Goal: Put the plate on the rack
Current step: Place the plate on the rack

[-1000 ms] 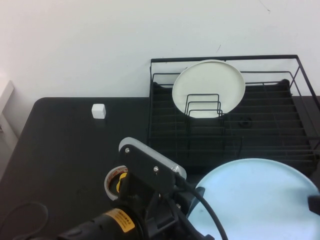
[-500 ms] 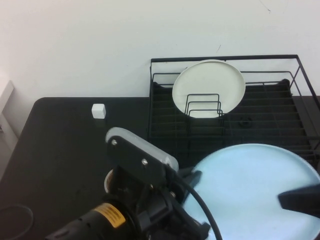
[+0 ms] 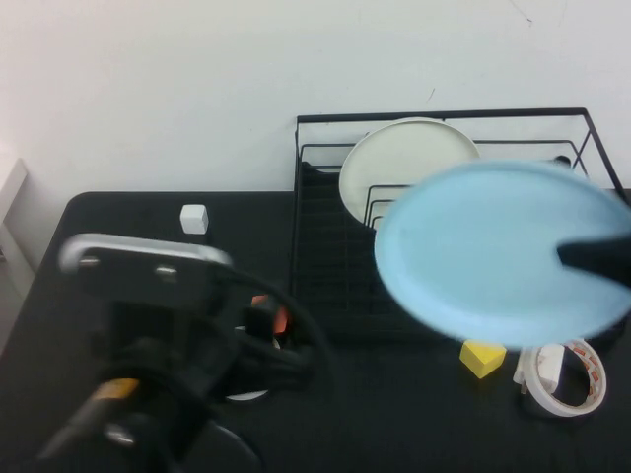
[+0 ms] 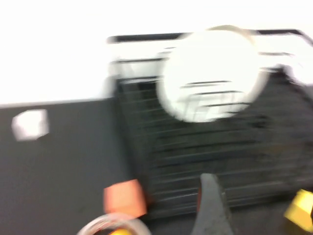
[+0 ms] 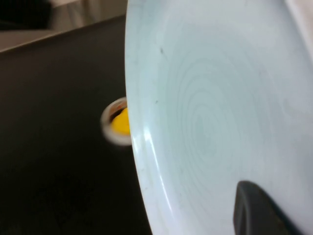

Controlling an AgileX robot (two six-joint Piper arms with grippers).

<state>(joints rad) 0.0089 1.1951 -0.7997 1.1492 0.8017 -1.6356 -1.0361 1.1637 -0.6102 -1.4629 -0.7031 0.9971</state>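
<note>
The pale light-blue plate point(image 3: 498, 254) is in the air, tilted, over the front right part of the black wire rack point(image 3: 320, 251). My right gripper point(image 3: 582, 258) comes in from the right edge and is shut on the plate's rim. In the right wrist view the plate point(image 5: 210, 112) fills most of the picture, with a dark fingertip point(image 5: 257, 210) pressed on its face. My left gripper point(image 3: 281, 340) is high over the table at the front left, apart from the plate and blurred. The rack also shows in the left wrist view point(image 4: 146, 161).
A white plate point(image 3: 389, 163) stands upright in the rack's wire loops. On the table lie a white cube point(image 3: 194, 219), an orange cube point(image 4: 124, 198), a yellow block point(image 3: 482, 357), a tape roll point(image 3: 564, 376) at front right and a tape ring point(image 5: 116, 122) by the left arm.
The right gripper has lifted the blue plate up and back, from low at the front right to over the rack. The left arm has let go of it and swung left.
</note>
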